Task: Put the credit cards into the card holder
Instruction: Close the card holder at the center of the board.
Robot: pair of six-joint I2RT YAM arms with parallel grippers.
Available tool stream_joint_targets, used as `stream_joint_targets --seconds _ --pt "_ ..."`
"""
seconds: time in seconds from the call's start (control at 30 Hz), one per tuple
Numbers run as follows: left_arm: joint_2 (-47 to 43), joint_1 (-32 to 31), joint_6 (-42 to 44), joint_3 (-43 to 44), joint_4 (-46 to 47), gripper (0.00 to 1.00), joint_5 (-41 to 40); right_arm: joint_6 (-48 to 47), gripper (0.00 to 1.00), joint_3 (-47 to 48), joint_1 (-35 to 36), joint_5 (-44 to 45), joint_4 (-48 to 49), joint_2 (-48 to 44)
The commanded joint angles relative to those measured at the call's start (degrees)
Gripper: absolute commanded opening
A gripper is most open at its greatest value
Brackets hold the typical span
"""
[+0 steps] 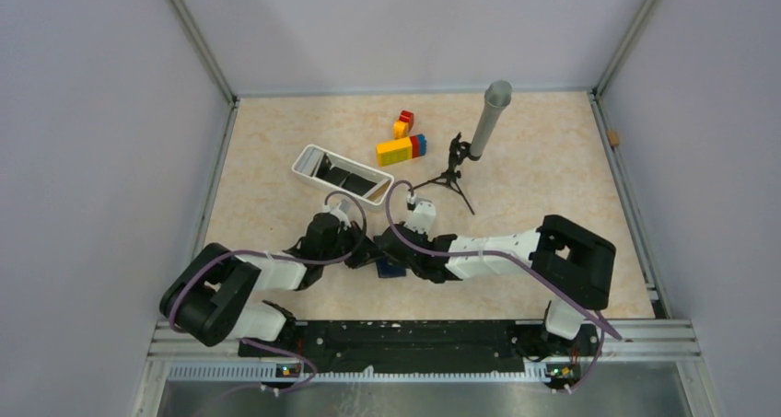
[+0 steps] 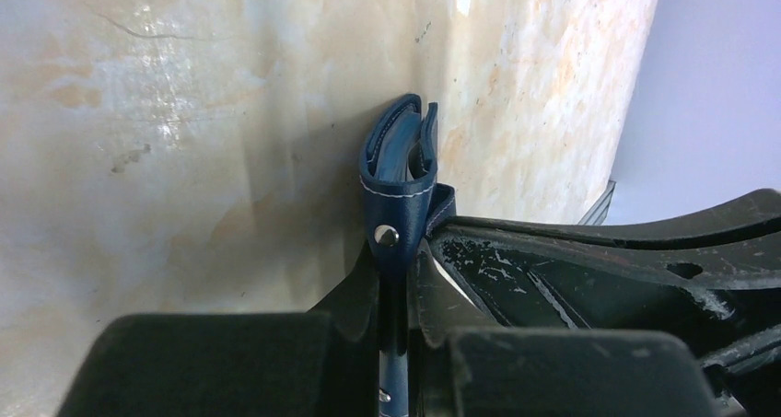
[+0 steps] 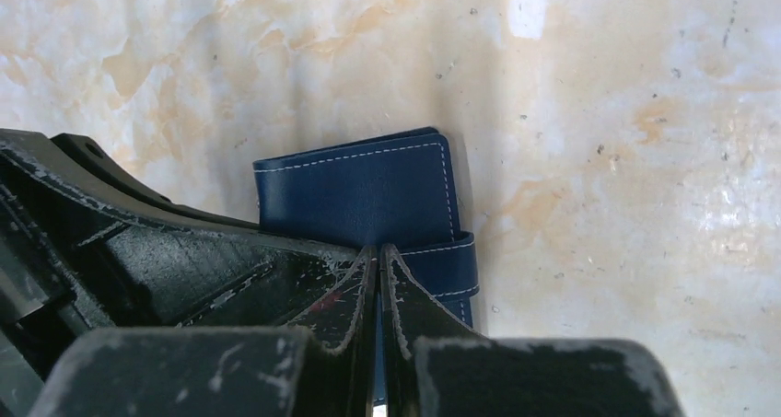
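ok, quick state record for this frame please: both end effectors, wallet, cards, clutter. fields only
card holder: navy, folded, between the two arms near the table's front
left end effector: closed on the card holder, seen edge-on
right end effector: closed, apparently pinching the holder's strap
credit cards: dark, lying in the white tray; none visibly in the holder
clutter: toy bricks; grey tube on a small tripod
task status: no card in either end effector
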Motion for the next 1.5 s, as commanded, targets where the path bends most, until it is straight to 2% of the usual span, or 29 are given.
stream_joint_targets --seconds 0.0,0.33,0.5,0.63,0.7,0.77,0.8,0.93,1.1,1.3,1.47 --pt "3.72 0.26 0.68 -1.79 -1.93 0.00 -11.23 6.26 0.00 -3.34 5.57 -6.45 -0.45 -1.53" --pt "6.94 0.23 -2.26 -2.96 3.27 0.00 -11.14 12.89 0.00 -5.98 9.62 -1.48 -3.68 -3.68" --pt "7.06 0.24 0.84 -3.52 3.44 0.00 -9.62 5.03 0.00 -2.17 9.50 4.54 -9.08 -8.22" --pt "6.53 0.23 6.04 -0.72 -2.56 0.00 -8.61 -1.16 0.00 0.74 7.44 5.44 -16.44 -11.73" --pt "6.14 0.25 8.84 1.07 -6.73 0.00 -8.67 -4.56 0.10 0.69 5.20 3.03 -17.74 -13.30" --pt "5.74 0.23 10.93 2.67 -11.05 0.00 -8.65 -9.18 0.26 0.38 3.13 0.72 -17.41 -14.86" --pt "5.35 0.15 11.83 3.38 -12.72 0.00 -8.65 -11.48 0.31 0.05 1.70 -0.84 -16.44 -15.33" --pt "3.10 -0.20 15.38 6.50 -21.38 0.00 -10.61 -16.54 0.39 -1.37 -2.01 -7.21 -11.67 -16.16" --pt "-0.66 -0.90 20.03 11.08 -33.82 0.00 -13.64 -20.86 0.42 -0.48 -3.40 -12.42 -6.12 -12.71" --pt "-0.29 -0.95 23.12 14.46 -39.36 0.00 -12.71 -22.45 0.35 5.10 -3.81 -15.00 -5.21 -4.81" --pt "0.82 -1.34 24.82 16.27 -41.60 0.00 -12.82 -21.81 0.34 3.92 -4.58 -16.13 -1.97 -2.84"
